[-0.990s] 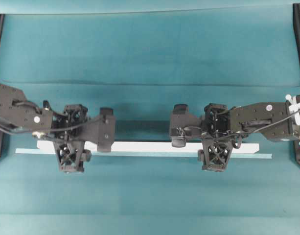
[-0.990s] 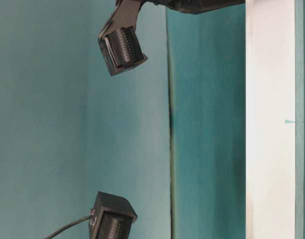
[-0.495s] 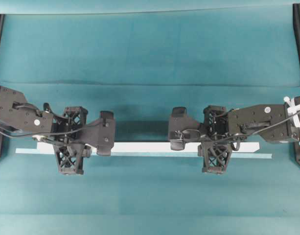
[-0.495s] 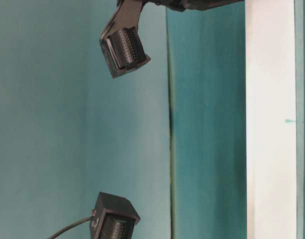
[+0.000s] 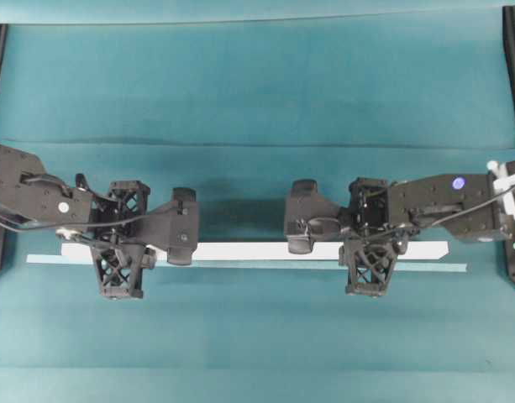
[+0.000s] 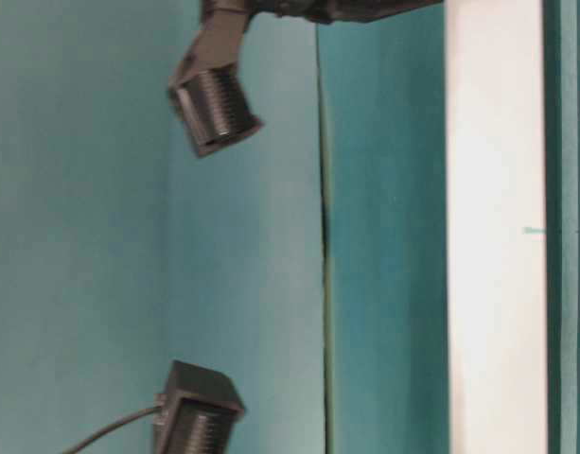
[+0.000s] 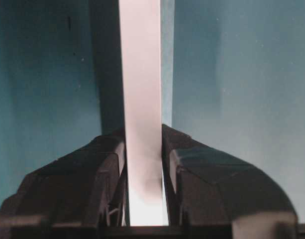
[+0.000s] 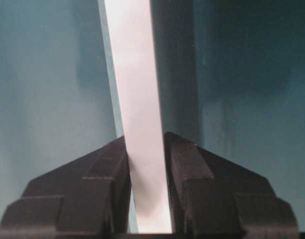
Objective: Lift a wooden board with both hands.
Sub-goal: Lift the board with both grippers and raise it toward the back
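Wooden board (image 5: 240, 250) seemingly risen slightly, both end effectors still clamped.

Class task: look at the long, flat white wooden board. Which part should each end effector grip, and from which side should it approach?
Grip the long, flat white wooden board across its narrow width, one hold near each end, coming from above. It is long and thin, so spaced grips should keep it level. The left end effector and right end effector already pinch its long edges this way.

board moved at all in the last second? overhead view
Yes. The wooden board has shifted slightly toward the top of the overhead view, widening its gap from the pale teal strip, which stayed put. Both grippers are clamped on it.
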Available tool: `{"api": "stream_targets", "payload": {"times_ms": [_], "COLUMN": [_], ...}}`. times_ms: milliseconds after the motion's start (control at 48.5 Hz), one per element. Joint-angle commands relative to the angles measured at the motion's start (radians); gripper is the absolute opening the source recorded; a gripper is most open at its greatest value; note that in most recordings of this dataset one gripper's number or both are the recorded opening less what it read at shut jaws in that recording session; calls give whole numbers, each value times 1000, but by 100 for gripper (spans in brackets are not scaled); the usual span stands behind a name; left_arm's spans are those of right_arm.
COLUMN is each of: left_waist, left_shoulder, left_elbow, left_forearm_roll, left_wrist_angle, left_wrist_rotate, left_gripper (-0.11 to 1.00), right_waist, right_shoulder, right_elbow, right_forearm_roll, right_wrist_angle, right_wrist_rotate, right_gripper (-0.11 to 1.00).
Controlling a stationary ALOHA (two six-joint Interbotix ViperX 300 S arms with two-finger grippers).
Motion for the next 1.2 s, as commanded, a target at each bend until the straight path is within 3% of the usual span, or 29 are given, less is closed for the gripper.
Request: {"api": "stream_targets", "payload": {"times_ms": [0, 598, 1176], "left_waist": [-2, 8, 35], "left_shoulder": [-46, -204, -229], "left_elbow": [-34, -190, -333], "left_forearm_roll": [0, 0, 2], "left_wrist_angle": [37, 380, 543], "left_wrist_rotate": [-3, -3, 2], "left_gripper": [17, 17, 17], "right_waist": [-9, -29, -43], "right_shoulder": [-23, -155, -172], "right_elbow": [-26, -175, -318], "right_forearm_roll": [2, 3, 2], "right_wrist_angle": [38, 327, 526], "right_wrist_rotate": [17, 49, 43], "right_gripper": [21, 21, 21]}}
